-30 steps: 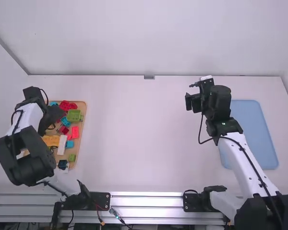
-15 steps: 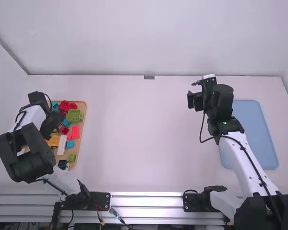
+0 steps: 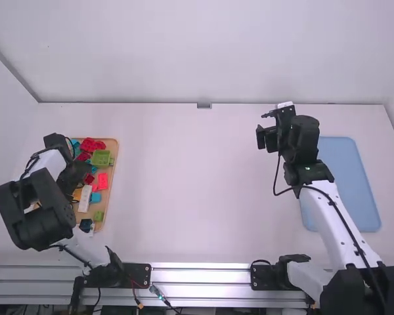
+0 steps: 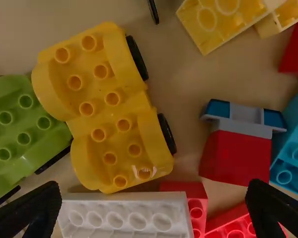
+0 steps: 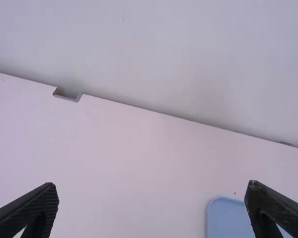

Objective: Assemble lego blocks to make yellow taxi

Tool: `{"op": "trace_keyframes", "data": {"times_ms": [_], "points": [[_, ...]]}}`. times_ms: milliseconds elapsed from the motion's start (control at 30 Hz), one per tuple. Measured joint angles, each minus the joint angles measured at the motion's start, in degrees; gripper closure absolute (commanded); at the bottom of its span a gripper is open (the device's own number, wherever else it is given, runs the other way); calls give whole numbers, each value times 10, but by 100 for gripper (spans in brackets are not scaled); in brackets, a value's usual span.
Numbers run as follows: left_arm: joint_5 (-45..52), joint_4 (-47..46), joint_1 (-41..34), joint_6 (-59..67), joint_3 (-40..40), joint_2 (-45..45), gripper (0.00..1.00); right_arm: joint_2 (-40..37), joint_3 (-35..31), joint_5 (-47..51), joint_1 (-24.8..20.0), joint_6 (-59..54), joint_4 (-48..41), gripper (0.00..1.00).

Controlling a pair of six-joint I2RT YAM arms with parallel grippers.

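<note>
My left gripper (image 3: pixel 71 177) hangs over the wooden tray (image 3: pixel 114 157) of blocks at the table's left. In the left wrist view that gripper (image 4: pixel 155 194) is wide open, nothing between its fingers. Below it lie a yellow wheeled car base (image 4: pixel 111 99), a green one (image 4: pixel 22 119) touching it, and a long white brick (image 4: pixel 129 210). Yellow bricks (image 4: pixel 213 17) and a red piece topped with grey and blue (image 4: pixel 236 153) lie apart from these. My right gripper (image 3: pixel 266 138) is above the table right of centre; in its wrist view the right gripper (image 5: pixel 153 196) is open and holds nothing.
A light blue board (image 3: pixel 348 184) lies at the table's right, partly beside the right arm. The tray also carries a green open block (image 3: pixel 101 158) and several red and teal pieces. A wall (image 3: pixel 210 52) rises along the table's back edge.
The left gripper has shifted rightward and a little nearer the camera over the tray. The right arm has moved very slightly to the right.
</note>
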Motion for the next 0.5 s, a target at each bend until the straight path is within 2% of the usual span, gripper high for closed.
{"op": "trace_keyframes", "data": {"times_ms": [233,500], "points": [[-1,42,3,-21,-33,0,0,0,0,0,0,-5,-4,1],[-2,41,28,-41,-38,0,0,0,0,0,0,-27,-8,1]]}}
